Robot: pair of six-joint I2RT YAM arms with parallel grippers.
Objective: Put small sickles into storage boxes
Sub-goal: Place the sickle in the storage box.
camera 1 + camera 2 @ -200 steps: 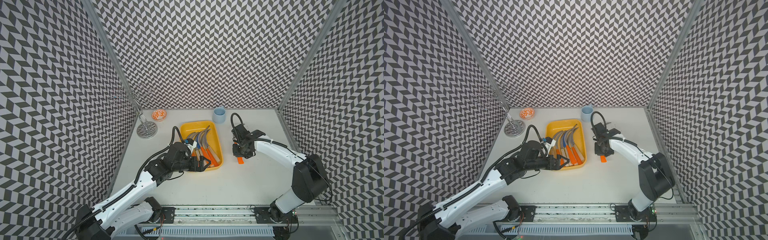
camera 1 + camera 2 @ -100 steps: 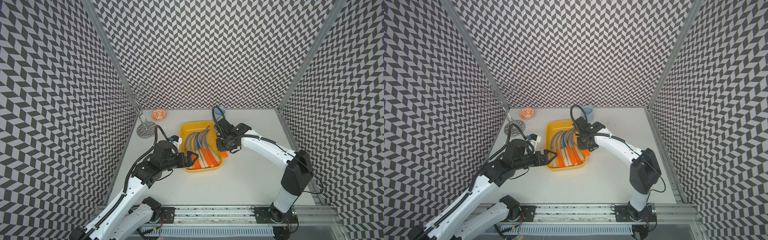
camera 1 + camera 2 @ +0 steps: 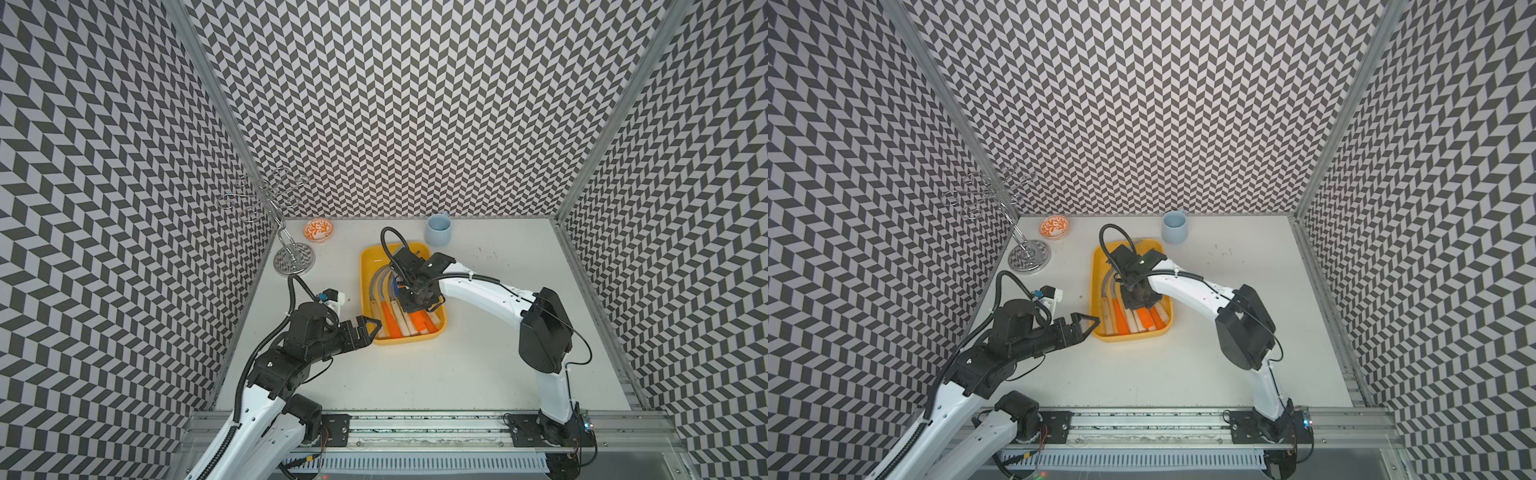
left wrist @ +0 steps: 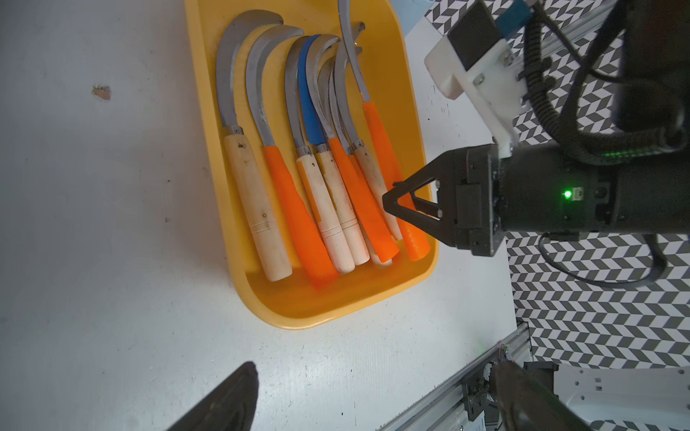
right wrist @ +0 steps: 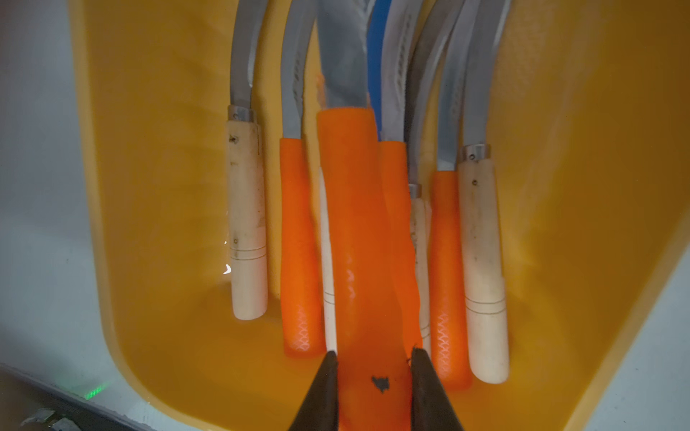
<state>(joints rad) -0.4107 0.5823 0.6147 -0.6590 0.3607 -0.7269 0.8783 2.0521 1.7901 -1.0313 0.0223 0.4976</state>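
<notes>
- Right wrist view: right claw (image 5: 373, 358) is nearly closed, pinching the butt end of an orange-handled sickle (image 5: 354, 224); it holds nothing else.
- That sickle sits over the yellow tray (image 5: 149, 186), above the other sickles (image 4: 257, 209), handle toward the tray's near edge (resting or airborne, can't tell).
- Likely stiff, light and blade-heavy, with a sharp edge, so grip the handle, nearer the blade to curb swing.
- Left claw (image 3: 371, 330) is open and empty, just beside the tray's near left corner.
</notes>
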